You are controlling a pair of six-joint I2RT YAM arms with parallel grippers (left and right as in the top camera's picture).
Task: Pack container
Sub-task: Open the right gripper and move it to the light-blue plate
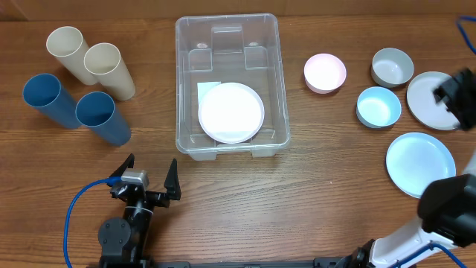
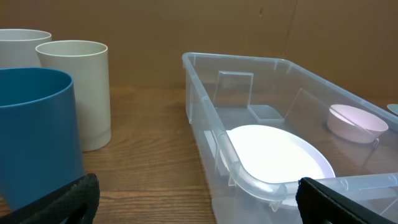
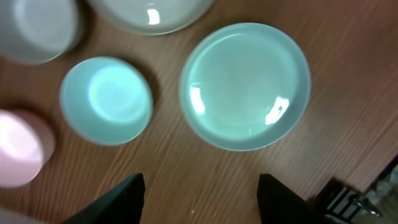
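One brown wood-grain counter (image 1: 335,179) carries the large clear plastic rectangular container (image 1: 227,56), a round white plate (image 1: 231,112) inside. Both the left end effector (image 1: 152,165) and the right end effector (image 3: 202,200) are spread apart.

Left gripper (image 1: 152,161): black throughout, with two tapered fingers (image 1: 172,179) and a small silver-grey block (image 1: 134,177) at the base. Fed by a blue cable (image 1: 80,202) running to a round black joint (image 1: 119,234).

Right gripper (image 3: 202,198): black, matte, blurred overhead. Mounted on a white link (image 1: 400,242) behind a bulky black housing (image 1: 448,205), with a thin blue wire (image 1: 446,247) alongside.
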